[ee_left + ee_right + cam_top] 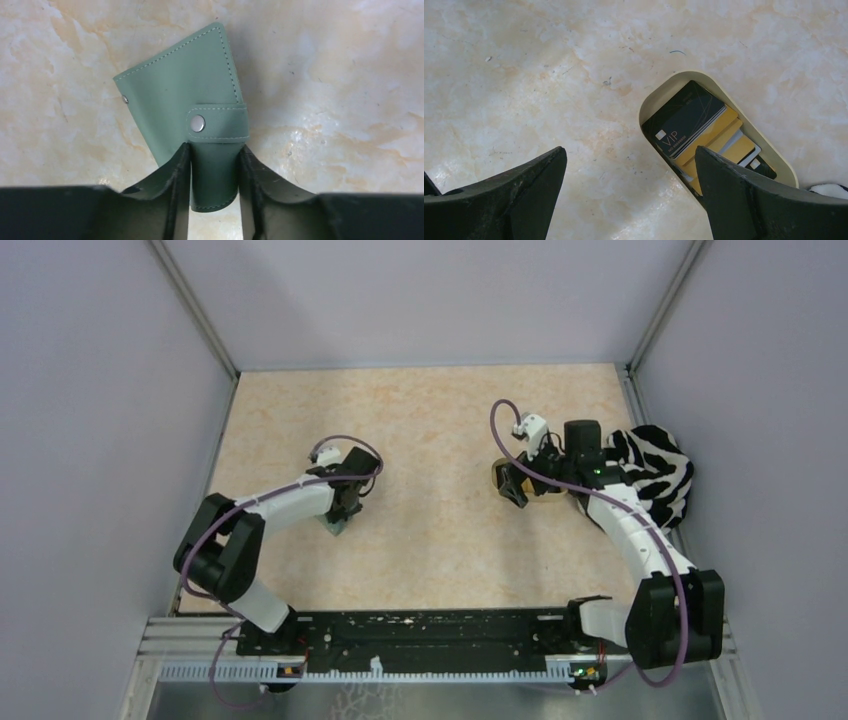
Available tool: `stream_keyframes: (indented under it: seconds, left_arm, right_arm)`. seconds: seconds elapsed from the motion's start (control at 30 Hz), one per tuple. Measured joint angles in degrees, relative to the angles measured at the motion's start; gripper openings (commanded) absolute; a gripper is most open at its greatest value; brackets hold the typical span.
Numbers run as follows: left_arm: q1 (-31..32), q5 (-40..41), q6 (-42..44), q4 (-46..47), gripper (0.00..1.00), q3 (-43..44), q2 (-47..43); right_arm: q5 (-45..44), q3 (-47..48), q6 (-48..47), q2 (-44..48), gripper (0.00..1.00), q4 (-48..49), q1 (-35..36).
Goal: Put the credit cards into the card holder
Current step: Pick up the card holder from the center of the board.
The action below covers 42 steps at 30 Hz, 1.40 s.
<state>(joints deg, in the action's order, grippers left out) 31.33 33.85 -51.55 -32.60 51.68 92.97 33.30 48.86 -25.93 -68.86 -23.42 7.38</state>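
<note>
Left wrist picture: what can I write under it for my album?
The left gripper pinches the closed green card holder just below its snap strap.

Jaws clamp just below the rounded tab of the card holder (175, 95) — closed, askew on the table (325, 75).

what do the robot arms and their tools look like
The left arm and right arm have white link covers, black joints and a purple cable looping alongside. The left tool and right tool each have two matte black, wedge-shaped fingers.
</note>
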Motion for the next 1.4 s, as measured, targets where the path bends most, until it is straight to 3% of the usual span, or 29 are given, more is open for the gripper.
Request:
stream_keyframes:
  seconds: [0.13,0.33,0.63,0.8,0.93,1.03,1.2,1.4]
  left_arm:
    - [-0.4,-5.6,5.5,3.1,0.26,-2.4,-4.4]
    - [3.5,-26.3,15.2,16.6,0.21,-9.3,-12.1]
    - [6.8,-61.4,18.6,55.0,0.2,-22.8,-14.9]
    - [6.8,-77.2,10.3,82.2,0.19,-24.1,-5.5]
    - [6.8,-83.1,-0.5,103.6,0.17,-25.4,4.8]
    - [6.8,-83.5,-6.1,112.2,0.17,-26.3,9.2]
    - [7.3,-81.2,-12.0,118.1,0.17,-28.2,11.4]
    - [8.3,-81.9,-12.8,119.0,0.17,-27.0,13.8]
  right_arm:
    - [1.4,0.0,0.0,0.0,0.98,0.0,1.2]
    - [7.4,-0.2,0.9,0.0,0.98,0.5,2.8]
    - [23.2,-8.9,4.9,2.6,0.99,10.6,4.2]
    - [30.4,-10.9,-5.1,4.5,0.95,8.7,5.0]
    - [31.8,-10.8,-13.3,4.1,0.81,4.8,6.8]
    - [31.1,-10.1,-14.5,3.1,0.79,3.8,8.2]
    - [27.0,-9.7,-13.2,2.7,0.81,5.0,10.1]
    - [25.0,-9.8,-11.4,2.4,0.83,7.1,10.1]
